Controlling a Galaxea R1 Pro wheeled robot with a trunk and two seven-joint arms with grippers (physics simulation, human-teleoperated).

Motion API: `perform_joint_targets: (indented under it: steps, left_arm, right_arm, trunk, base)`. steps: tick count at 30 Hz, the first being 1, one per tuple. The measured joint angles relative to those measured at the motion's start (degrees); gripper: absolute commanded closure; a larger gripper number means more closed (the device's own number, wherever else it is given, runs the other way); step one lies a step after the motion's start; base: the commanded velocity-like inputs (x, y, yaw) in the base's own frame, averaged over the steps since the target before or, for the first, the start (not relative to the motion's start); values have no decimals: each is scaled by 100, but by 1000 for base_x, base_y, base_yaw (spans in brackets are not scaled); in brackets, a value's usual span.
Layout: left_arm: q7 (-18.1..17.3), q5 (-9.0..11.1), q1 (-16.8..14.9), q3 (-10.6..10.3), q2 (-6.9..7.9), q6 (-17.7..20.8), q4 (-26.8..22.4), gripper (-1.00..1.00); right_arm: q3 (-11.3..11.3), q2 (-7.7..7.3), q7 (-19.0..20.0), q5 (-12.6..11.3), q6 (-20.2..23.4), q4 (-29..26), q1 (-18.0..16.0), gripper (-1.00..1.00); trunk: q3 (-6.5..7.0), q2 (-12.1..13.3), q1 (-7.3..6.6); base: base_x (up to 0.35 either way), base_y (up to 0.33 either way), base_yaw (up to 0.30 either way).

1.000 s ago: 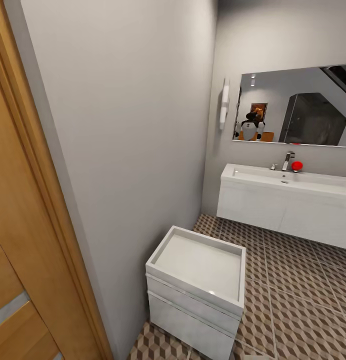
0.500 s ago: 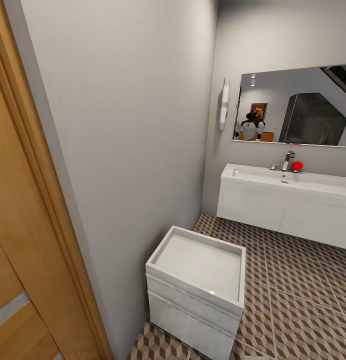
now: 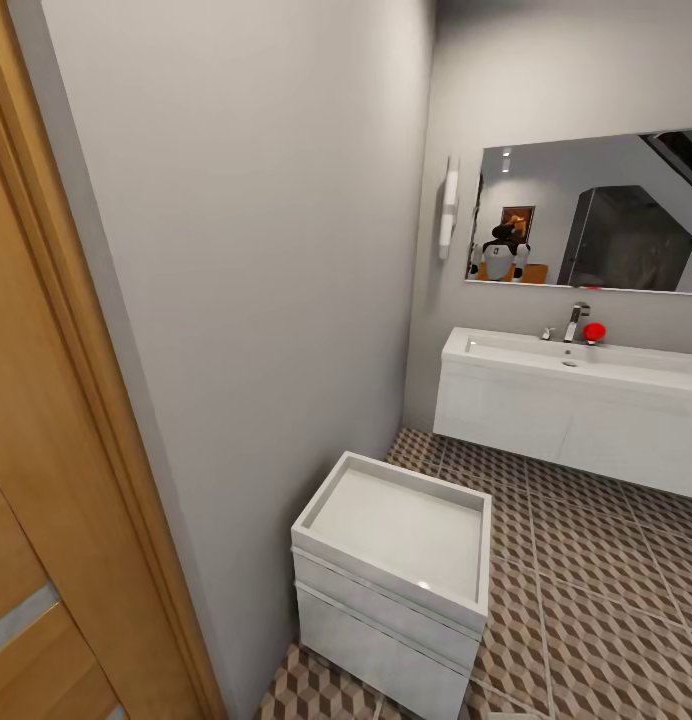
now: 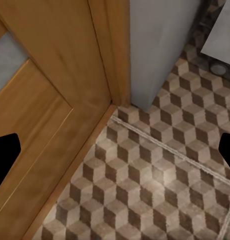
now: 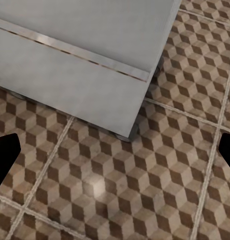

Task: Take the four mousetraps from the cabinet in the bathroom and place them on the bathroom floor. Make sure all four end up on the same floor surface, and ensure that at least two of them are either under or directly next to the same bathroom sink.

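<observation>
Sink [image 3: 576, 395]: white, wall-hung, on the far wall at the head view's right, a chrome tap [image 3: 576, 320] at its back edge with a small red object [image 3: 593, 331] just beside it.
Mirror [image 3: 596, 215]: above the sink, reflecting the robot and an orange-brown piece of furniture behind it.
Floor [image 3: 606, 610]: cube-patterned tiles running from under the sink toward the camera.
White unit [image 3: 396, 580]: small and boxy with a recessed top, standing on the floor against the grey wall [image 3: 256, 300].
Door [image 3: 46, 520]: wooden, at the head view's left edge; the left wrist view shows its lower corner meeting the tiles.
Left gripper [image 4: 115, 155]: dark fingertips spread wide, holding nothing, over bare tiles.
Right gripper [image 5: 115, 155]: likewise spread wide and holding nothing, over tiles beside the unit's lower corner.
</observation>
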Motion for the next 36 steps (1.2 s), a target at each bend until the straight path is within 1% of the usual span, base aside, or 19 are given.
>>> perform_joint_targets:
  steps: [9,11,31,36]
  left_arm:
    - [-3,0,0,-11,-36,0,6,-100]
    - [-7,0,0,-5,-64,0,117,-100]
    - [-8,0,0,-3,-79,0,175,-100]
    - [-8,-4,0,-6,-137,0,193,-100]
  right_arm:
    - [0,-1,0,0,-3,0,0,-100]
    - [0,-1,0,0,-2,0,0,-100]
    - [0,-1,-7,0,-3,0,0,-100]
    - [0,-1,-8,0,-3,0,0,-100]
  trunk:
    - [0,0,0]
    - [0,0,0]
    - [0,0,0]
    - [0,0,1]
  base:
    - [0,0,0]
    - [0,0,0]
    - [0,0,0]
    - [-76,0,0]
